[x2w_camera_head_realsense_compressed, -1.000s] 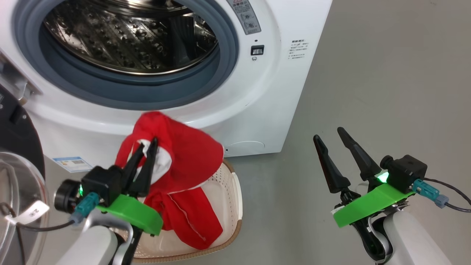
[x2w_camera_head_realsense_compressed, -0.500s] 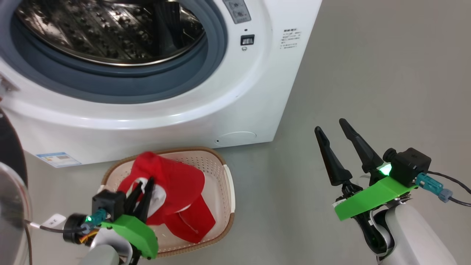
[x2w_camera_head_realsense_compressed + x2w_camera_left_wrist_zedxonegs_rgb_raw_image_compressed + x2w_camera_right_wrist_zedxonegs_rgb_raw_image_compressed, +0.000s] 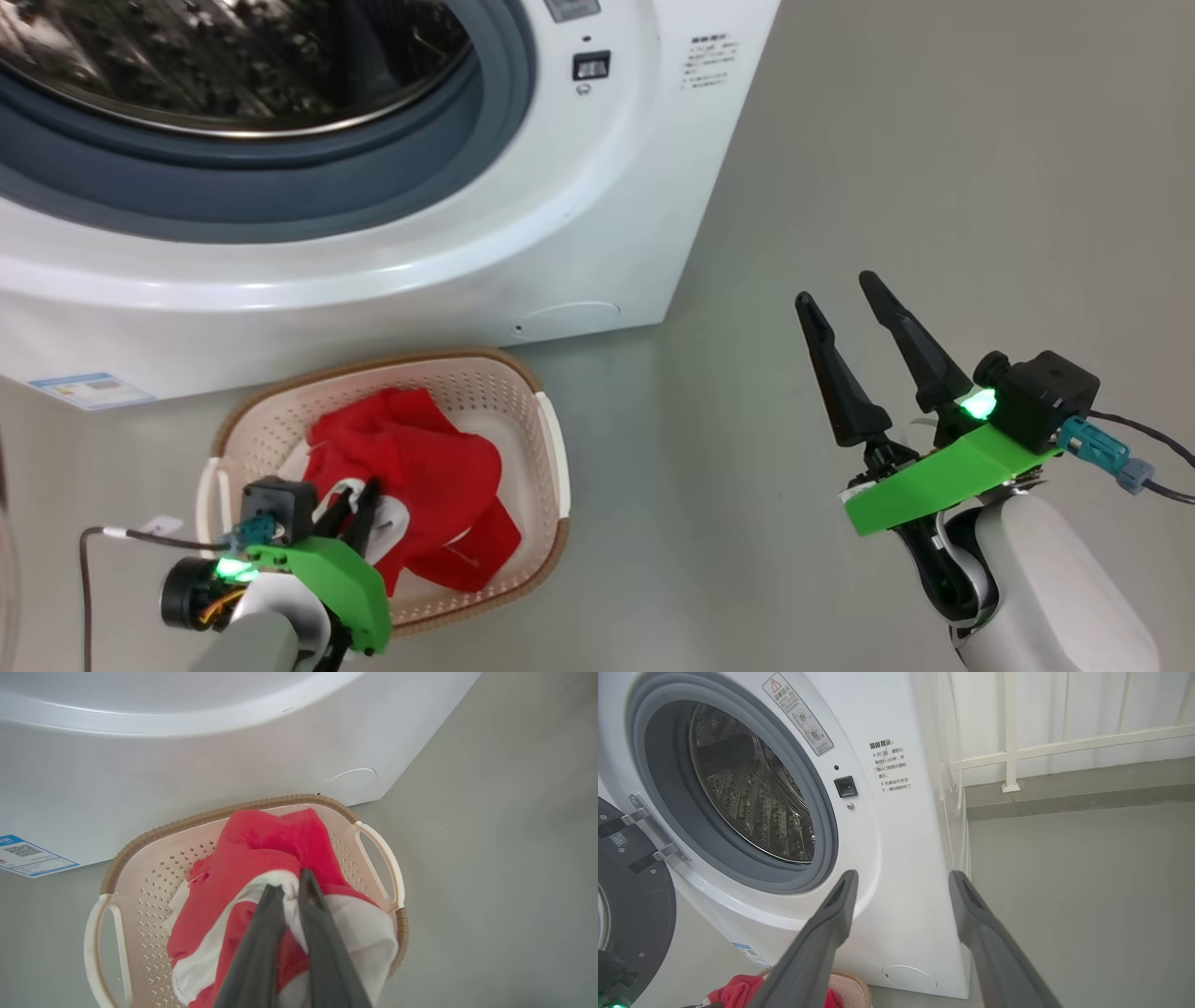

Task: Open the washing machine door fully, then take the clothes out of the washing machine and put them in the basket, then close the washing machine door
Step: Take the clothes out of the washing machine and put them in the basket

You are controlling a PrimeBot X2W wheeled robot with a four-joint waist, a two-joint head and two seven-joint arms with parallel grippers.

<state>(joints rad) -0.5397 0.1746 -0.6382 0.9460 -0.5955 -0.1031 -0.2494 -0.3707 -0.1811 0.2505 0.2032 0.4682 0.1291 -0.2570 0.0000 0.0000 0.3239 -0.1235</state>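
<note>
The left hand (image 3: 359, 495) is closed narrowly on a white-trimmed fold of the clothes (image 3: 420, 467), the fabric being pinched between the two fingers near their tips. The rest of the garment is heaped just beyond and beneath those fingers, inside the basket (image 3: 439, 357), with one red corner draped toward the rim nearest the hand. The basket is set on the floor (image 3: 840, 140), and the washing machine (image 3: 579, 215) rises close behind it, farther out along the fingers.

The right hand (image 3: 836, 288) is spread wide and nothing is held in it; it is kept well apart from the left hand, over bare floor. Ahead of it and to its left the washing machine door (image 3: 630, 896) is seen swung open, and the drum (image 3: 752, 788) looks like bare steel where it can be seen.

The clothes are judged to be light, soft and thin, without stiffness: they will sag, bunch and trail from any grip. A gathered fold is best taken, not a single edge. On release, the cloth may cling to the fingers.
</note>
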